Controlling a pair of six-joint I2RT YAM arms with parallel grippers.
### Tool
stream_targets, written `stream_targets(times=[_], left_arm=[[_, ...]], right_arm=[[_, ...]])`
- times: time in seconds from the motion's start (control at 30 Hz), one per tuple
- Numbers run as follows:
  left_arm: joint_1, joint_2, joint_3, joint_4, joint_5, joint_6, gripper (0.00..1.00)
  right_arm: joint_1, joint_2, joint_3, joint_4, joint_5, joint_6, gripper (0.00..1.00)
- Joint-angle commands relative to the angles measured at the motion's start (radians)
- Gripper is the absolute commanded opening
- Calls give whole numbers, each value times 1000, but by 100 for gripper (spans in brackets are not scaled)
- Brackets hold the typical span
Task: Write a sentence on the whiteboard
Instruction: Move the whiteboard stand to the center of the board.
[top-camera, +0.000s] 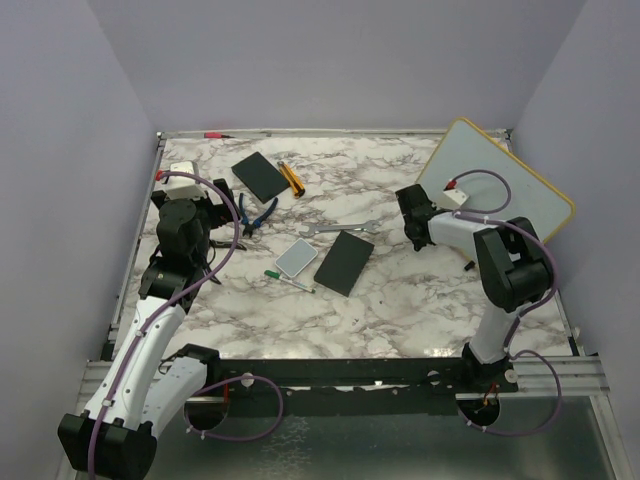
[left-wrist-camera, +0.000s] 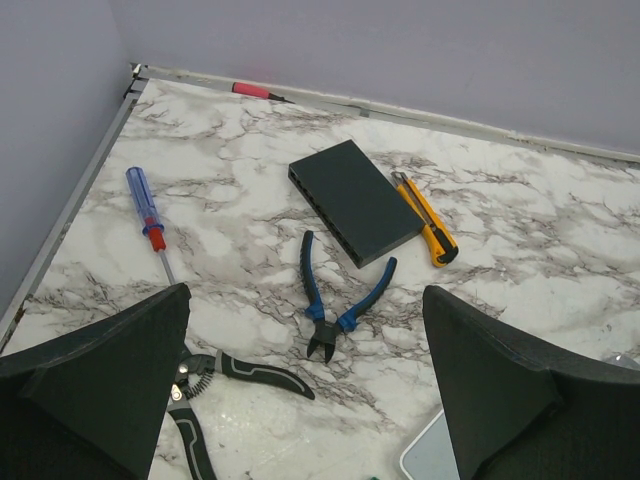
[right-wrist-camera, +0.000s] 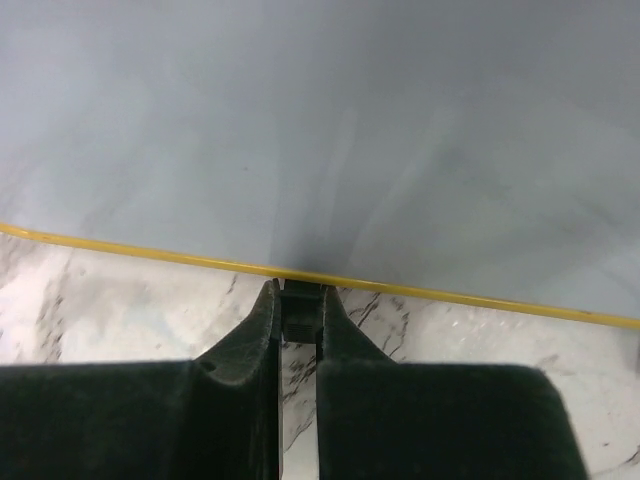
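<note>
Whiteboard (top-camera: 522, 185): likely thin, stiff, light, slick-faced; pinch at yellow rim (right-wrist-camera: 450, 293). Right fingers (right-wrist-camera: 262, 330) nearly together at rim, grip unclear. Left fingers (left-wrist-camera: 110, 380) spread wide, empty, above tabletop (left-wrist-camera: 560, 260).

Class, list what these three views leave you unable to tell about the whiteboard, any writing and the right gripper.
1. Writing: in the top view the right arm covers part of the whiteboard; nothing legible on the rest.
2. Right wrist view: board surface blurred, cut off by the frame edges.
3. The right gripper: whether it pinches the yellow rim; its fingers hide the contact.
</note>
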Motion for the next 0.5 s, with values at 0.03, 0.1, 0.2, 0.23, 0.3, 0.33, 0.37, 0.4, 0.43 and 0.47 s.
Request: stream_targets(times=[0.03,0.1,0.2,0.23,0.3,0.33,0.37,0.4,0.43,0.47], left_arm=[[-5,-11,-12,14,-22,11,99],[-7,-11,-12,14,-23,12,99],[-6,-11,-13,14,-25,12,99],[-6,-11,-13,13,-24,12,99],[-8,-11,-13,14,-27,13,99],[-8,-11,-13,14,-27,12,99],[-9,-10,-13,14,-27,13,99],[-8,-9,-13,13,-28,13,99],[-9,-9,-13,13,-28,13,99],[-9,-9,-13,15,-29,13,99]], right_arm=[[74,1,29,78,4,-24,1],[100,15,37,80,0,-24,1],[136,25,45,89,-6,-27,1],[152,27,46,94,-8,-31,1],[172,28,51,100,-11,-36,1],[183,30,51,104,-11,-37,1],[193,31,50,107,-12,-39,1],[202,32,51,109,-14,-39,1],[210,31,49,111,-19,-38,1],[218,29,46,114,-25,-37,1]])
